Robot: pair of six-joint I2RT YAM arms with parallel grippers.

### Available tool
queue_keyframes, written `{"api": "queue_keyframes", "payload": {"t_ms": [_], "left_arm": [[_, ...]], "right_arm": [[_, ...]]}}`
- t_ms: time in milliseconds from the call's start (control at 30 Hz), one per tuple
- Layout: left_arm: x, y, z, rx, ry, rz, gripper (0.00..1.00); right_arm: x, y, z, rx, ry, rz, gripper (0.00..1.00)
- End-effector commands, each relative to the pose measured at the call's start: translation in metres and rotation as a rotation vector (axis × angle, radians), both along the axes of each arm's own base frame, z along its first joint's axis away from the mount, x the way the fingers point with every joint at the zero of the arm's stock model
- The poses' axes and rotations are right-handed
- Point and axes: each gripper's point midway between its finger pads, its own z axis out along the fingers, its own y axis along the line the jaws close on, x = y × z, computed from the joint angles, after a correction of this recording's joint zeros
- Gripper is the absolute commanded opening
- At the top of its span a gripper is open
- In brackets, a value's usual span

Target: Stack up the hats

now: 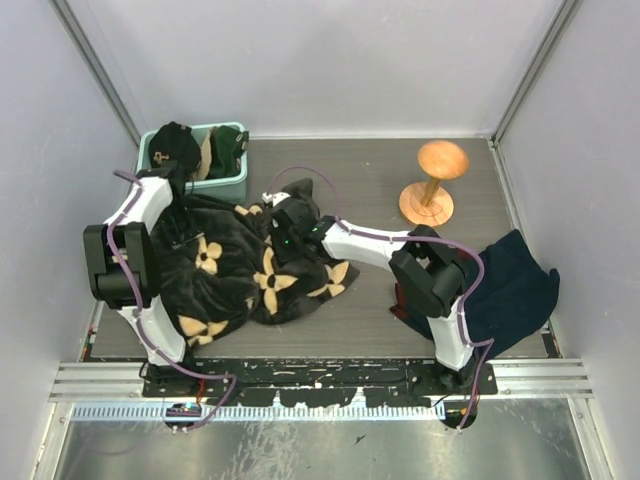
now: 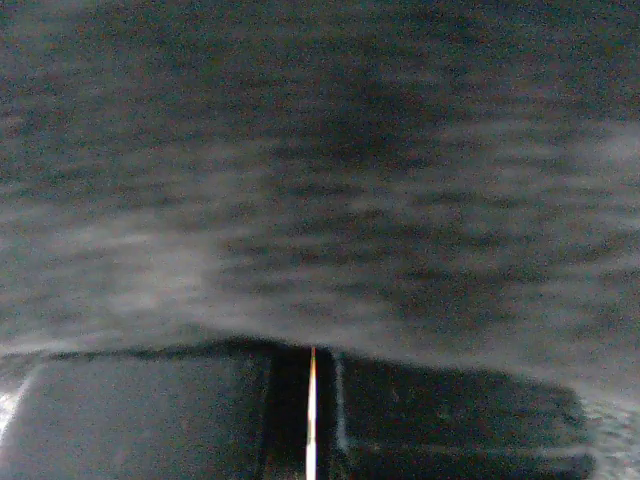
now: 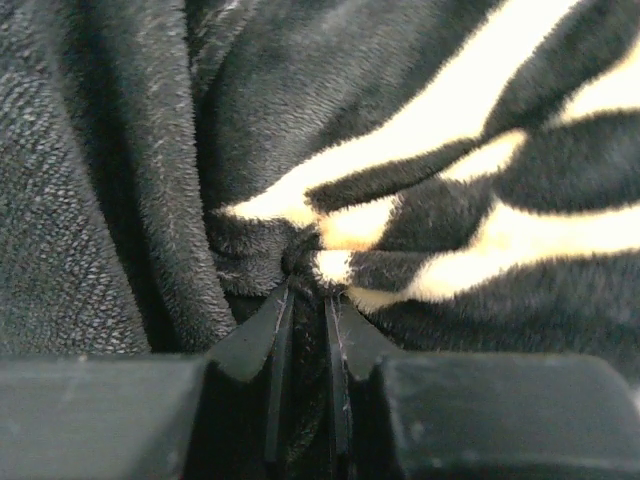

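Right hand point(image 3: 305, 296) pinching blanket point(image 3: 130, 150), two dark hats point(image 1: 172, 147) binned

Blurred dark fabric point(image 2: 320, 180), perhaps the blanket point(image 1: 215, 290), fills the left wrist view.

My left arm point(image 1: 140, 205) and right arm point(image 1: 360, 245) wear white shells with black joint blocks. I see a purple cable point(image 1: 150, 340) looping along each. The left hand point(image 2: 312, 352) is matte black; the right hand point(image 3: 305, 300) has black fingers point(image 3: 272, 335) that taper thin.
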Motion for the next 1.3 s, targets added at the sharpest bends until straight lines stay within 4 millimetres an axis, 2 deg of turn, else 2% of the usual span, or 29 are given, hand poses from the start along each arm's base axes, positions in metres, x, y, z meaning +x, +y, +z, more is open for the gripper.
{"api": "queue_keyframes", "payload": {"t_ms": [0,67,167,233,267,400,500,567,733,800,867,900,967,1067,1100,1167,1267], "left_arm": [[0.06,0.04,0.017,0.089,-0.276,0.029,0.01],[0.053,0.038,0.029,0.081,-0.305,0.021,0.01],[0.046,0.028,0.057,0.04,-0.399,0.024,0.03],[0.044,0.019,0.076,-0.002,-0.471,0.033,0.15],[0.042,0.015,0.084,-0.022,-0.504,0.032,0.2],[0.036,0.013,0.117,-0.018,-0.617,0.041,0.26],[0.033,0.017,0.133,0.006,-0.672,0.047,0.32],[0.032,0.017,0.137,0.007,-0.684,0.05,0.34],[0.023,0.011,0.136,-0.021,-0.666,0.05,0.35],[0.019,0.01,0.139,-0.024,-0.676,0.049,0.35],[0.016,0.011,0.141,-0.018,-0.682,0.048,0.37],[0.014,0.011,0.147,-0.013,-0.697,0.045,0.37],[0.009,0.012,0.156,-0.002,-0.718,0.04,0.38],[0.005,0.012,0.159,-0.001,-0.724,0.035,0.38],[0.003,0.011,0.159,-0.005,-0.726,0.035,0.38],[0.001,0.01,0.159,-0.012,-0.731,0.039,0.38],[-0.001,0.008,0.157,-0.018,-0.732,0.039,0.38]], "right_arm": [[-0.098,0.023,-0.036,-0.035,0.336,0.17,0.11],[-0.088,0.022,-0.02,-0.037,0.295,0.167,0.14],[-0.067,0.011,0.018,-0.015,0.232,0.132,0.35],[-0.049,0.004,0.051,0.023,0.18,0.091,0.5],[-0.04,0.002,0.067,0.043,0.153,0.073,0.52],[-0.005,0.003,0.127,0.125,0.08,0.024,0.57],[0.023,0.009,0.149,0.188,0.05,-0.035,0.58],[0.05,0.014,0.16,0.24,0.033,-0.091,0.58],[0.12,0.035,0.17,0.37,0.03,-0.2,0.57],[0.142,0.044,0.166,0.416,0.056,-0.231,0.57],[0.157,0.052,0.168,0.457,0.057,-0.247,0.57],[0.163,0.054,0.163,0.463,0.054,-0.257,0.57],[0.17,0.058,0.153,0.477,0.05,-0.27,0.58],[0.17,0.062,0.133,0.512,0.073,-0.274,0.59],[0.168,0.063,0.144,0.547,0.056,-0.267,0.59],[0.166,0.062,0.135,0.57,0.056,-0.275,0.6],[0.167,0.063,0.149,0.634,0.024,-0.278,0.6]]}}
